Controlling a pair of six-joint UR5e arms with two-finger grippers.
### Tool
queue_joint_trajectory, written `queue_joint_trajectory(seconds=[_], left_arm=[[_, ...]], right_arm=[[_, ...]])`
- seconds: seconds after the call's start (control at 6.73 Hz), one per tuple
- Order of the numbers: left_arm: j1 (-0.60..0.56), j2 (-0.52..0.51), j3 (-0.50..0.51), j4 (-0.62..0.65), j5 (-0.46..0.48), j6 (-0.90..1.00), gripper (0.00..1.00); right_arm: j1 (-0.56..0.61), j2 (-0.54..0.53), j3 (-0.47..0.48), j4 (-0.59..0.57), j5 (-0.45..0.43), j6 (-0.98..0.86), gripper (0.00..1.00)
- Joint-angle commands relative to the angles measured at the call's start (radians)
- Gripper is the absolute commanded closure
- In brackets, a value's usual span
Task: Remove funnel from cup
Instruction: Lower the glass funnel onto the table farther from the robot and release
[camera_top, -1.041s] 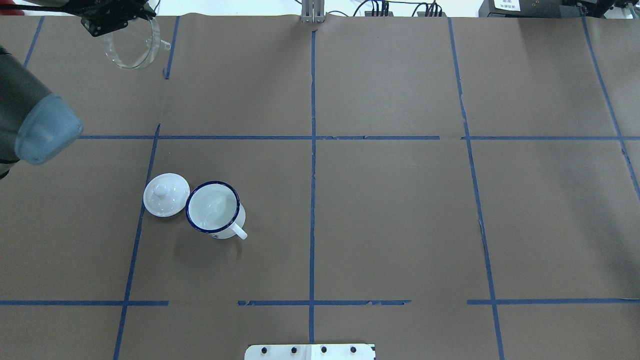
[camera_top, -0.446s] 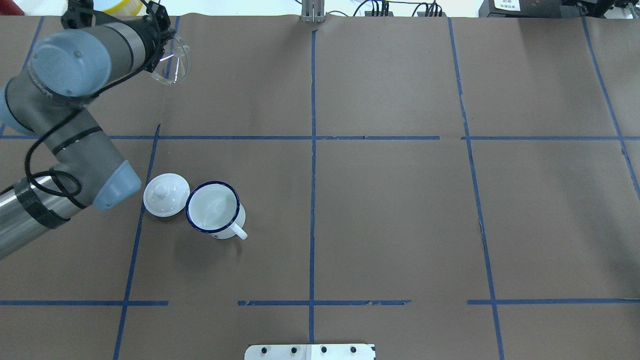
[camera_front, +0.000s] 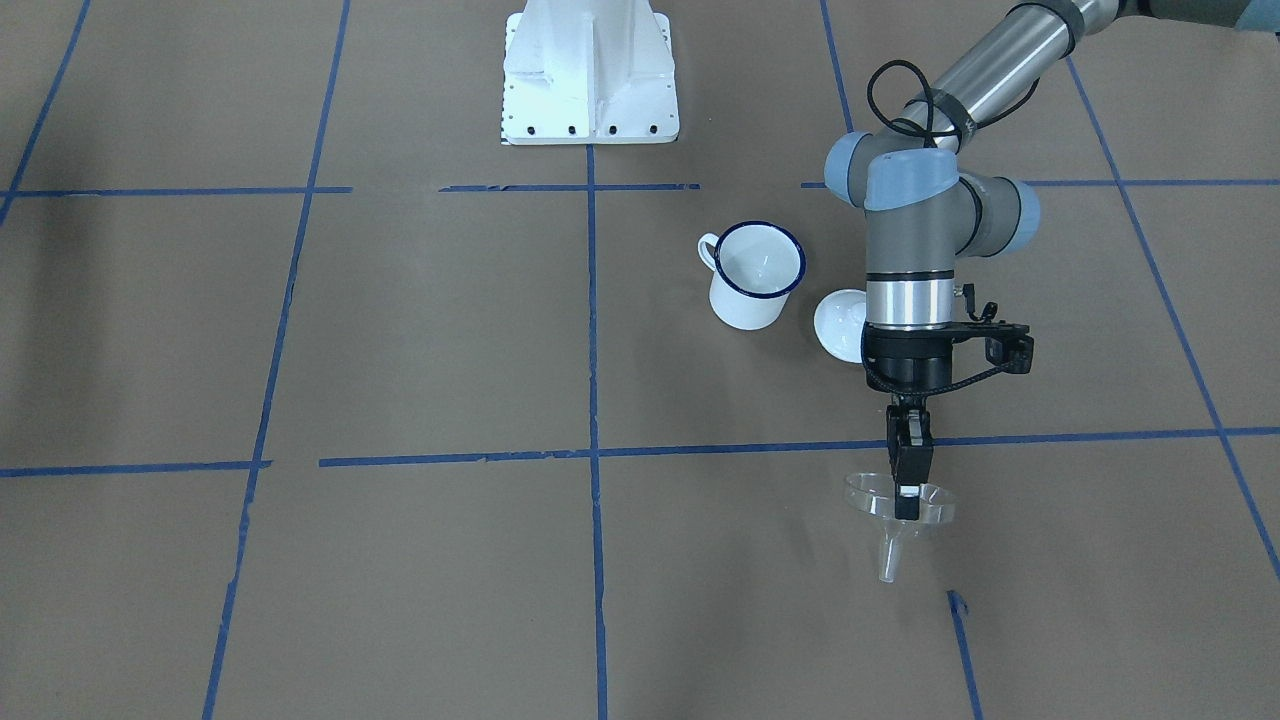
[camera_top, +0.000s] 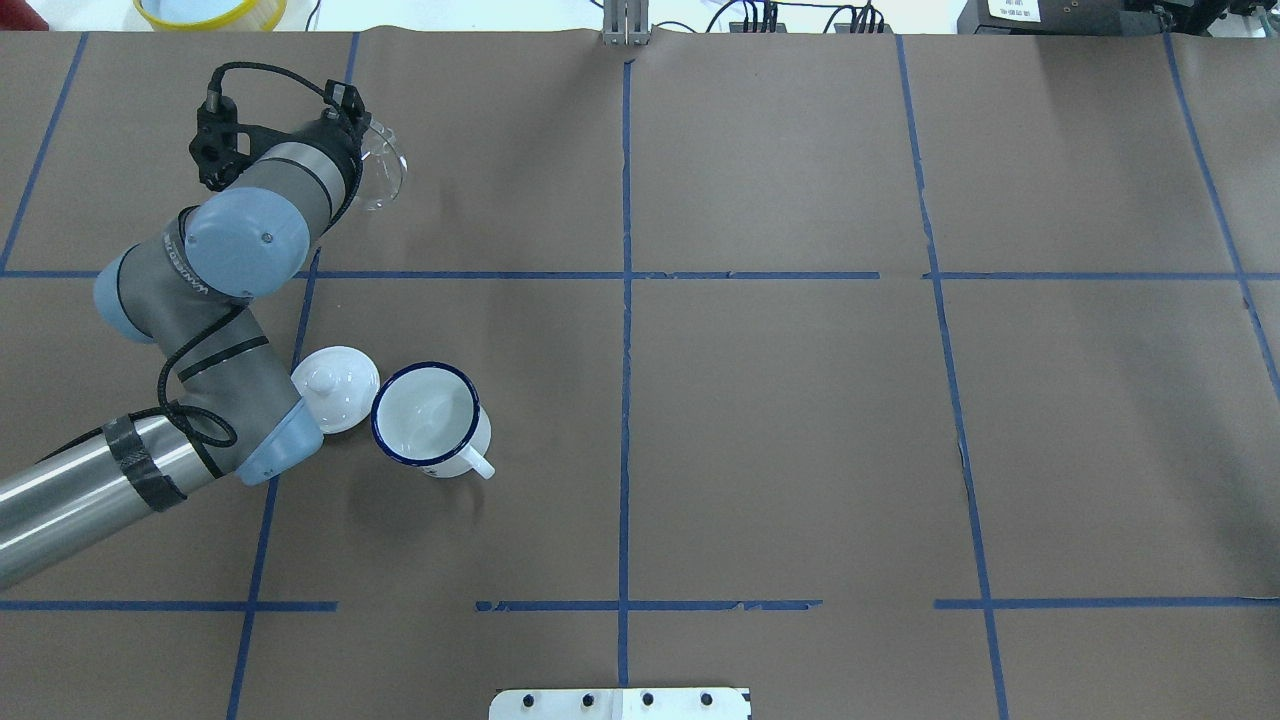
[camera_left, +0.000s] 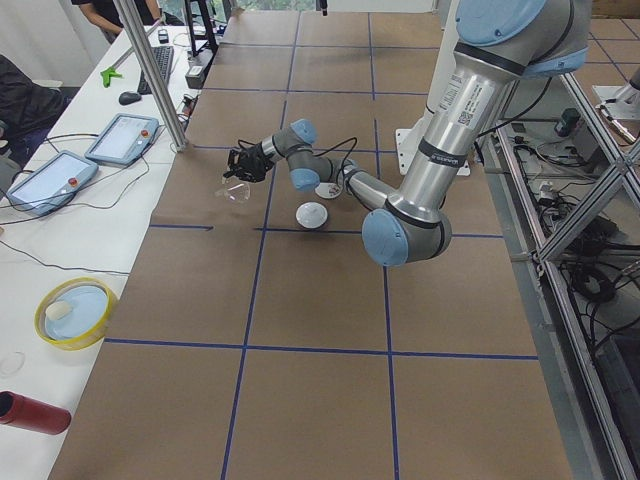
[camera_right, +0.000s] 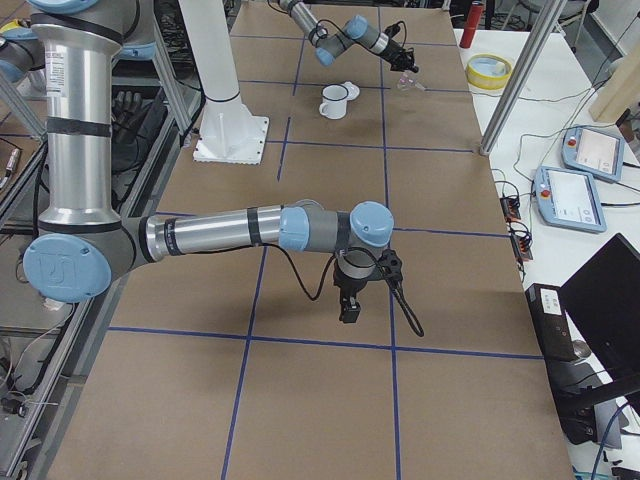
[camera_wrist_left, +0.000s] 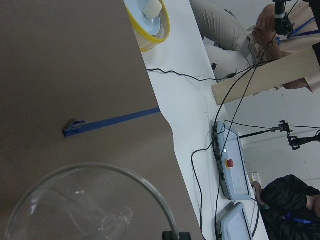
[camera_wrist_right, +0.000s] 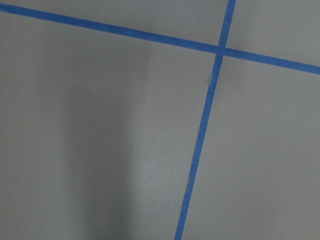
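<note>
My left gripper (camera_front: 908, 497) is shut on the rim of the clear funnel (camera_front: 893, 508) and holds it tipped on its side, spout toward the far edge, low over the brown paper. This is well away from the cup (camera_front: 757, 275). In the overhead view the funnel (camera_top: 386, 170) shows beside my left wrist, far from the empty white cup (camera_top: 430, 415) with its blue rim. The left wrist view shows the funnel's round rim (camera_wrist_left: 90, 205) from above. My right gripper (camera_right: 350, 305) shows only in the exterior right view, so I cannot tell whether it is open or shut.
A round white lid with a knob (camera_top: 335, 385) lies against the cup's left side, next to my left elbow. A yellow bowl (camera_top: 210, 10) stands beyond the table's far left edge. The robot base (camera_front: 590, 70) is at the near edge.
My left arm has swung the funnel rightward and toward the robot from the far left corner, and the arm has come into fuller view. The cup and lid have not moved.
</note>
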Motion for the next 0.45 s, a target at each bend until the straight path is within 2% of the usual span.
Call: queue_joint_trajectory(seconds=[0.0, 0.3], left_arm=[[0.009, 0.005, 0.053, -0.057, 0.018, -0.004, 1.00], [0.011, 0.017, 0.048, -0.057, 0.015, 0.010, 1.00]], right_arm=[[0.000, 0.001, 0.000, 0.000, 0.000, 0.000, 0.00], [0.000, 0.001, 0.000, 0.000, 0.000, 0.000, 0.00]])
